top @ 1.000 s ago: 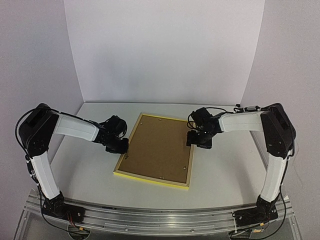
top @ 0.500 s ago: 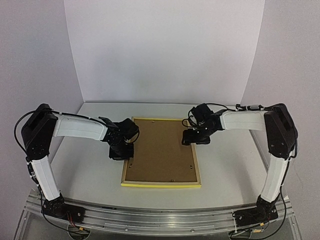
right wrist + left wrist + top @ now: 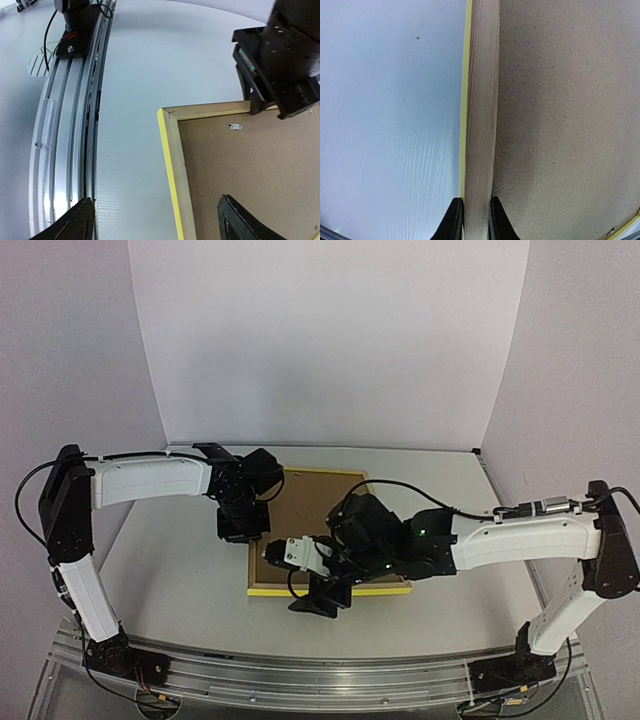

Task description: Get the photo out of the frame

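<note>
The yellow frame is held face down, its left side lifted off the table, with its brown backing board facing up. The photo is hidden under that board. My left gripper is at the frame's left side. In the left wrist view it is shut on the pale wooden rail next to the board. My right gripper hangs over the frame's near edge. In the right wrist view it is open wide, straddling the yellow-edged rail near a corner and touching nothing.
A small metal clip sits on the backing board close to the corner. The aluminium base rail runs along the table's near edge. White walls enclose the table at the back and sides.
The frame turned from tilted to square and its left side was lifted with the left gripper. The right arm swung from the frame's right edge to its near edge, and its jaws widened.
</note>
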Controlling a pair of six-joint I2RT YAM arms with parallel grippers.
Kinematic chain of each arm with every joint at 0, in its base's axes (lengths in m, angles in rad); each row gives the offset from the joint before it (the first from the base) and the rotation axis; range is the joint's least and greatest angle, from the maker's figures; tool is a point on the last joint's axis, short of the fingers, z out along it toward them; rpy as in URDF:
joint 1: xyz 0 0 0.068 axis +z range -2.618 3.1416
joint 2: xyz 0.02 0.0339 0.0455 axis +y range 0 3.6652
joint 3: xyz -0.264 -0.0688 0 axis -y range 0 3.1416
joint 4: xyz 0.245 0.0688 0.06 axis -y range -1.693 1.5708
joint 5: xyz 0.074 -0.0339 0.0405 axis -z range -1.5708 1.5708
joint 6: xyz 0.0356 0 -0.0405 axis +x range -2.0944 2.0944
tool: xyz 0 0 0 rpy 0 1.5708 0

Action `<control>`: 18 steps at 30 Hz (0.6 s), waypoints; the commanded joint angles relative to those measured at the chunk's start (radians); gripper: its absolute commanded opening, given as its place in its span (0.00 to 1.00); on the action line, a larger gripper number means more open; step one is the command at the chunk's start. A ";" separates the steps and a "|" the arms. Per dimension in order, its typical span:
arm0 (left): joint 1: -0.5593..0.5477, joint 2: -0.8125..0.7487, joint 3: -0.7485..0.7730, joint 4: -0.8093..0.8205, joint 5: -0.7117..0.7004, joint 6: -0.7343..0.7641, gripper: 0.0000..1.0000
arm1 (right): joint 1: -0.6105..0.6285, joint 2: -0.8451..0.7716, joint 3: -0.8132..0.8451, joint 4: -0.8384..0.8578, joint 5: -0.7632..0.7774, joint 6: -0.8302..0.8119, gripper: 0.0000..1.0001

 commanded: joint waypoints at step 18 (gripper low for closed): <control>-0.030 -0.104 0.122 -0.001 0.052 -0.107 0.00 | 0.142 0.253 -0.062 0.423 0.665 -0.458 0.68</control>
